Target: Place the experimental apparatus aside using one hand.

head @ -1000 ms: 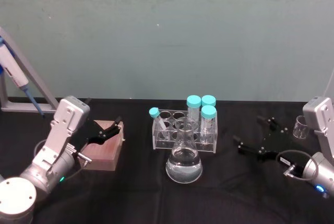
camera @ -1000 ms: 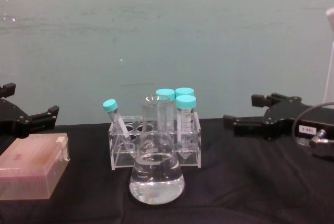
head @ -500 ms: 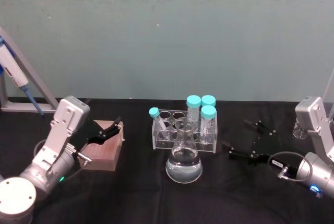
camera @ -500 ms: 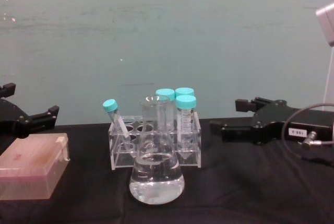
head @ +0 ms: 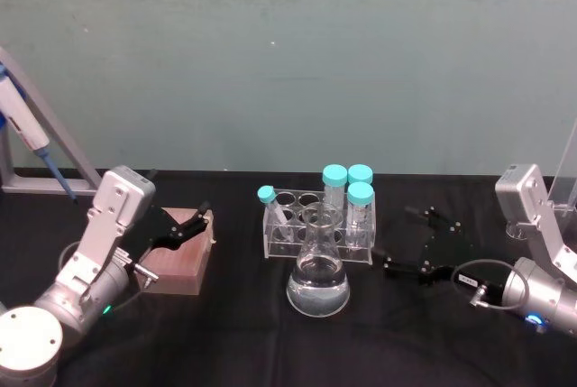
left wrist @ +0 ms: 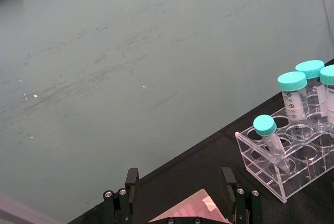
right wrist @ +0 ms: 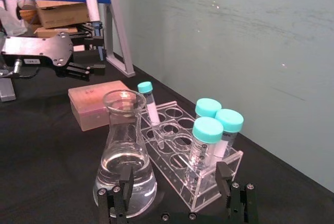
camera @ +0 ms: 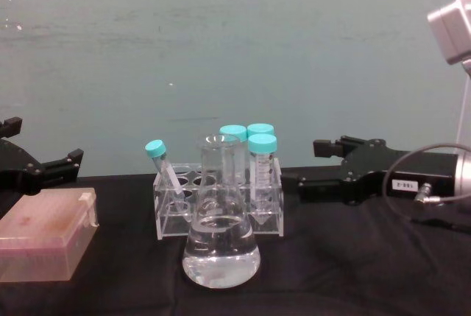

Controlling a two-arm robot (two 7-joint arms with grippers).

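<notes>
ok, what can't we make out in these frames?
- Print on tubes: too small, right wrist view.
- Middle wells of rack: chest view, flask stands in front.
- Rest of pink box: left wrist view's bottom edge cuts the box.
- Whether open right hand touches rack: they overlap in chest view.

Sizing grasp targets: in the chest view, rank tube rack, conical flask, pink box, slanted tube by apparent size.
1. tube rack.
2-3. conical flask and pink box: alike; flask sits nearest, box cut by the frame edge, so unranked.
4. slanted tube.
</notes>
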